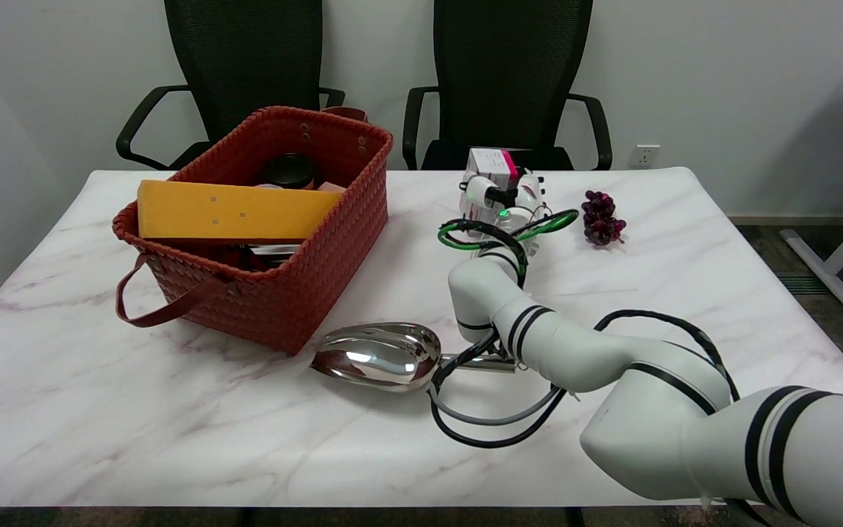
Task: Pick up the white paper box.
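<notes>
Your right hand [498, 196] sits at the desk's [99, 410] far middle, fingers wrapped around the white paper box [489, 162] — it looks gripped, though whether the box is clear of the desk is hard to tell. Grapes [601, 217] lie just right; steel scoop [381, 356] near your forearm; red woven basket [297, 271] left.

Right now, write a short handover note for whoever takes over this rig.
Right hand: at the white paper box near the table's far edge, fingers against its front; a firm grip can't be confirmed.
Box: whether it is off the table can't be told.
Nearby: grapes to its right, metal scoop in front, red basket to the left.
Left: confirm the grip, lift.
</notes>
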